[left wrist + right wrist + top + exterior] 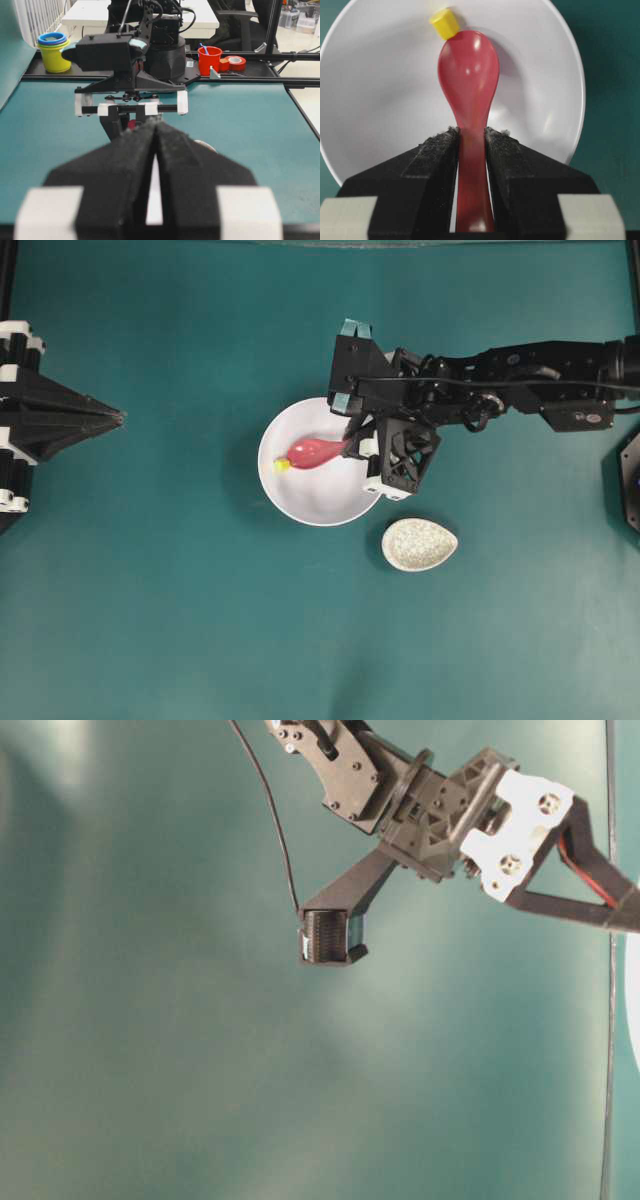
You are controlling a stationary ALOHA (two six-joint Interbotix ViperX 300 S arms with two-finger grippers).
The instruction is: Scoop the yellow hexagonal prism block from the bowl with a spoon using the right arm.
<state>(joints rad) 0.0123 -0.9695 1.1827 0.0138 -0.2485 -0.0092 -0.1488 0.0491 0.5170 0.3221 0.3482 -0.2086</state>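
Note:
The white bowl sits mid-table. My right gripper is shut on the red-pink spoon by its handle, over the bowl's right rim. The scoop reaches left into the bowl, its tip touching the yellow hexagonal prism block. In the right wrist view the gripper clamps the spoon, and the block lies at the scoop's far tip against the bowl, outside the scoop. My left gripper is shut and empty at the far left; it also shows in the left wrist view.
A small speckled egg-shaped dish lies just right of and below the bowl. The right arm stretches in from the right edge. Cups and tape rolls stand off the table behind the right arm's base.

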